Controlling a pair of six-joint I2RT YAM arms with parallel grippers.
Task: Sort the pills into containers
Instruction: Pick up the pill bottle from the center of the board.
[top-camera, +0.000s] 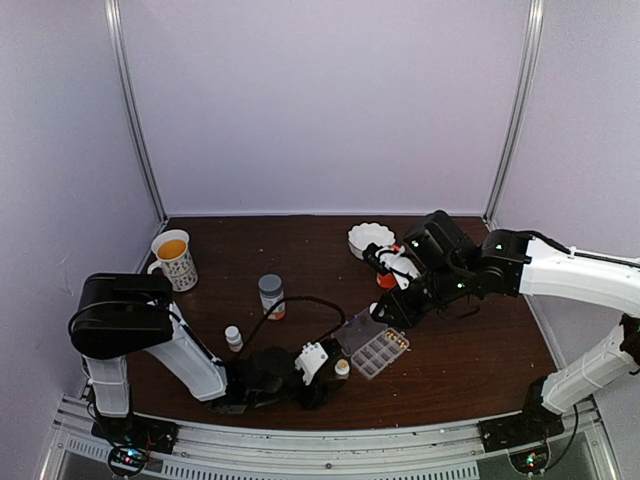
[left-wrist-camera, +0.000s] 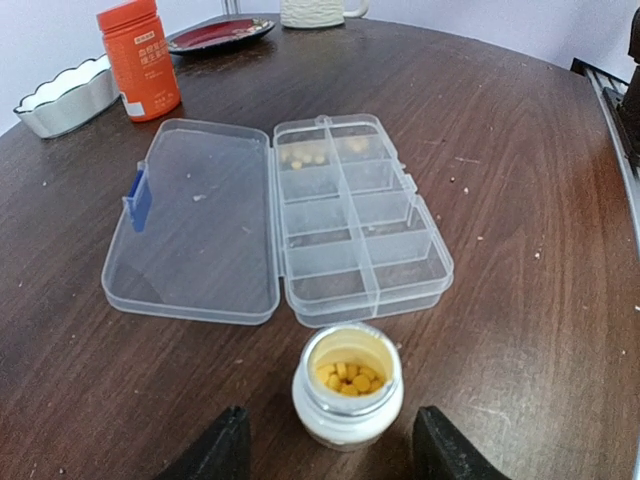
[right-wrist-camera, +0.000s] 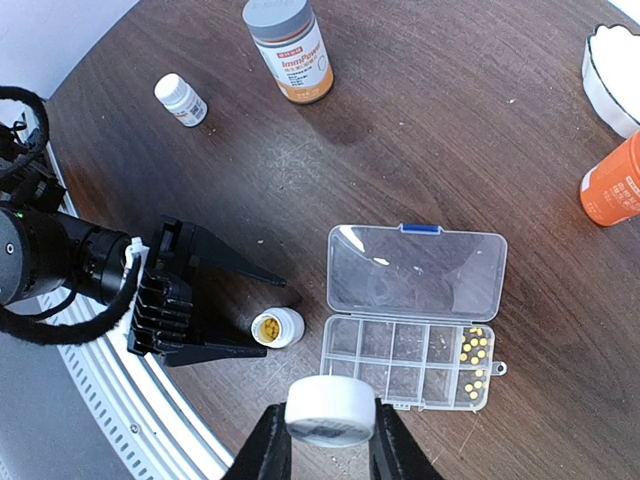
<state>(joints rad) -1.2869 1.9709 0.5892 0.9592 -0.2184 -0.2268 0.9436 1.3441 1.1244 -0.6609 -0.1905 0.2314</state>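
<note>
Tabletop (top-camera: 470, 350) dark wood, pale walls (top-camera: 320, 100), left tool (left-wrist-camera: 330, 420) open astride bottle (left-wrist-camera: 348, 385), right tool (right-wrist-camera: 330, 440) gripping cap (right-wrist-camera: 330, 408)

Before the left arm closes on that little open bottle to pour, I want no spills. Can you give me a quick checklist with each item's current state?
1. Pill box lid folded open and lying flat: ok.
2. Open bottle upright and uncapped, with pills inside: ok.
3. Bottle centred in the left gripper: ok. The jaws are open with a gap on each side, so it is not gripped yet.
4. Cap out of the way: ok. The right gripper holds the white cap above the table.
5. Free cells to pour into: ok. Only the end cells hold pills.
6. Right arm clear of the pouring path: cannot tell.
</note>
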